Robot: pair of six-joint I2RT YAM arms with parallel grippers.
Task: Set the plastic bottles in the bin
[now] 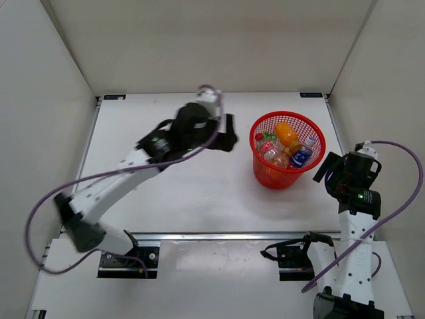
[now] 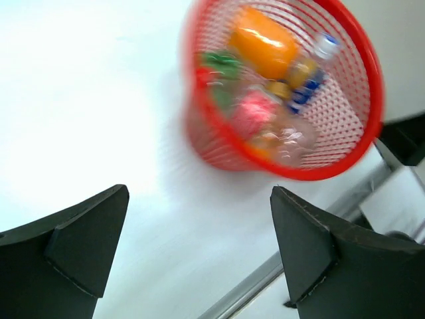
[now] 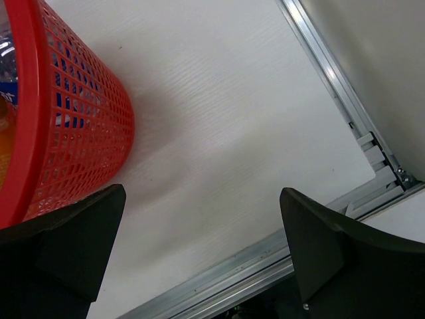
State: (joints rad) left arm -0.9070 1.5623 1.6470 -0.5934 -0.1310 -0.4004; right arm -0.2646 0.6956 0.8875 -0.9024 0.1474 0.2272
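The red mesh bin (image 1: 255, 136) stands at the right of the table and holds several plastic bottles: an orange one (image 1: 286, 133), a green one (image 1: 269, 138), a clear one with a blue label (image 1: 302, 156) and a red-labelled one (image 1: 268, 149). In the left wrist view the bin (image 2: 219, 143) and its bottles (image 2: 262, 46) look blurred. My left gripper (image 1: 228, 133) is open and empty, just left of the bin. My right gripper (image 1: 330, 169) is open and empty, just right of the bin (image 3: 73, 126).
White walls enclose the table on three sides. An aluminium rail (image 1: 219, 235) runs along the near edge, with the arm bases in front of it. The table's right edge rail (image 3: 332, 73) shows in the right wrist view.
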